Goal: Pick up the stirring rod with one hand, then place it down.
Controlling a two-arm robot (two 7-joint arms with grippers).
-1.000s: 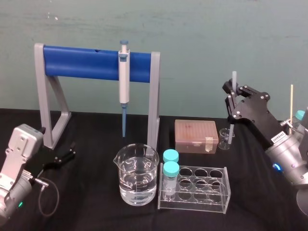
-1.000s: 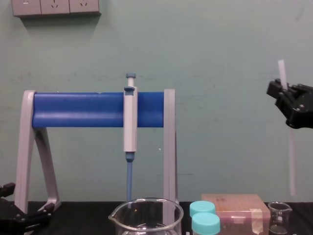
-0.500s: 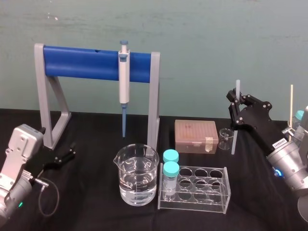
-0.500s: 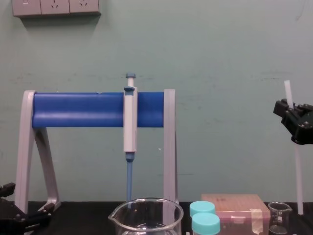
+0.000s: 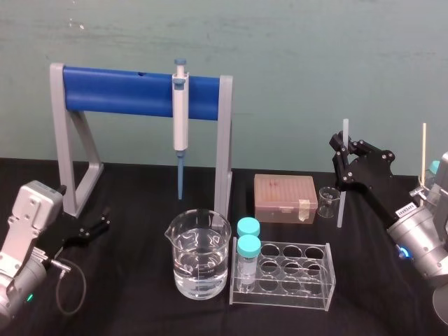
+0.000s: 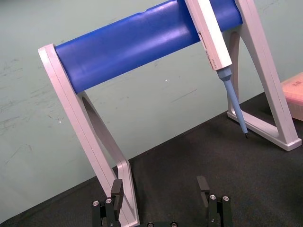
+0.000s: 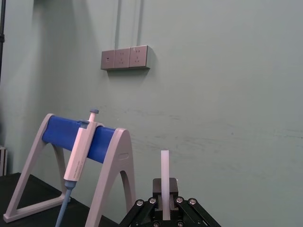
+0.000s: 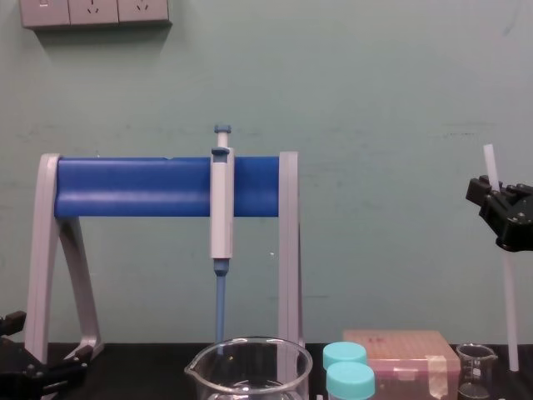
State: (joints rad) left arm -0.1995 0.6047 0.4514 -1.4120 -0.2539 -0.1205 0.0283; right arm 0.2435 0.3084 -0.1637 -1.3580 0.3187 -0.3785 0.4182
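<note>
The stirring rod [image 5: 340,207] is a thin translucent white stick held nearly upright at the right of the table. My right gripper [image 5: 341,157] is shut on its upper part, with a short length sticking out above the fingers. The rod's lower end hangs just right of the small glass beaker [image 5: 327,201], close to the black table. The chest view shows the rod [image 8: 508,300] running down from the right gripper [image 8: 495,200]. In the right wrist view the rod [image 7: 164,172] stands up between the fingers. My left gripper [image 5: 100,225] is parked open at the left, near the stand's foot.
A grey and blue pipette stand [image 5: 133,91] holds a pipette [image 5: 180,112] at the back. A large beaker of water [image 5: 199,255], a clear tube rack [image 5: 287,276] with two teal-capped vials and a pink tip box [image 5: 285,198] fill the middle.
My right gripper has come down and slightly to the right with the rod, bringing its lower end beside the small beaker. It has barely moved in the last half second. The left arm is still.
</note>
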